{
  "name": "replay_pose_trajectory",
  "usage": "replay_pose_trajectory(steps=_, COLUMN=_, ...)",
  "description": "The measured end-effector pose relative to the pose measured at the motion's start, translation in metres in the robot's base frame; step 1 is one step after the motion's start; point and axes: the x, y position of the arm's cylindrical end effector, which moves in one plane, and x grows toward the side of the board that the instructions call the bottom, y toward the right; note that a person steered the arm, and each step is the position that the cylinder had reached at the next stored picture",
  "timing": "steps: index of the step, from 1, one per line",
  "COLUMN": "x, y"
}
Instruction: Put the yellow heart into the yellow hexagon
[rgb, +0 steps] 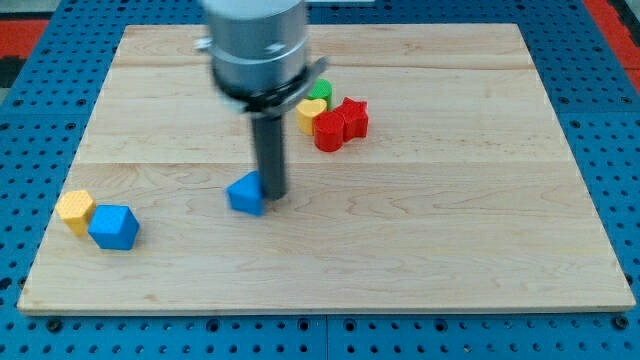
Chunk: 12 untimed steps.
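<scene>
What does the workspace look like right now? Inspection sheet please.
Surface: wooden board on blue pegboard.
Job's things: yellow heart near the view's top centre, touching the red blocks; yellow hexagon at the view's lower left, against a blue cube.
Clutter: green block, red block, red star, small blue block.
Tool: my tip beside the small blue block's right side.
Cables: nothing seen.
Surroundings: pegboard only.

yellow heart (310, 113), yellow hexagon (75, 210), pale wooden board (450, 200)
</scene>
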Motion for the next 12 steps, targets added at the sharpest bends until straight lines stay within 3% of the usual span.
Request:
replay_pose_trajectory(steps=2, x=0.019, y=-0.076)
replay_pose_trajectory(steps=3, x=0.014, y=-0.061)
replay_pose_trajectory(steps=5, x=-0.043, y=0.092)
replay_pose_trajectory(steps=6, x=-0.062, y=0.121)
replay_pose_trajectory(steps=7, x=-0.116, y=0.151)
replay_pose_trajectory(steps=9, x=-0.134, y=0.122)
replay_pose_trajectory(steps=12, x=-0.109, y=-0.007)
